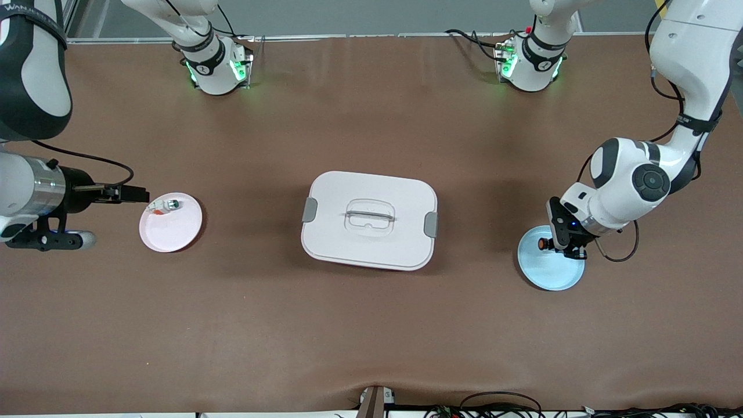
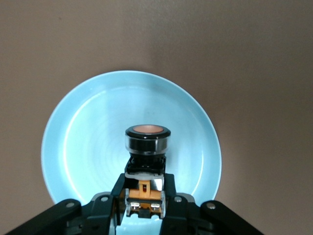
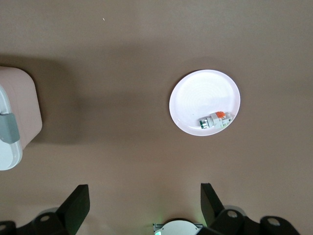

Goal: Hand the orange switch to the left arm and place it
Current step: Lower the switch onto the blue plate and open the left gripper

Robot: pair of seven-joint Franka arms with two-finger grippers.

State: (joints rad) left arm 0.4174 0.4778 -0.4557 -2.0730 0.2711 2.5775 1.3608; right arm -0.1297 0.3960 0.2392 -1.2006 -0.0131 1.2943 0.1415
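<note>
Already the left gripper (image 1: pixel 556 242) is clenched on the orange switch (image 1: pixel 545 244), over the blue plate (image 1: pixel 543 273).

Seen from the left wrist, the switch (image 2: pixel 146 161) runs lengthwise straight out from the fingers, its round orange cap pointing to 12 o'clock and away from the gripper (image 2: pixel 143 203), with the plate (image 2: pixel 73 142) underneath. On the front view's clock face the cap points to about 9 o'clock, toward the white box (image 1: pixel 370 220) at the table's middle. The right gripper (image 1: pixel 130 193) moves back with jaws spread wide, holding nothing, high above the table and well clear of the pink plate (image 1: pixel 174 232), where a small silver part (image 1: pixel 165 205) lies.
</note>
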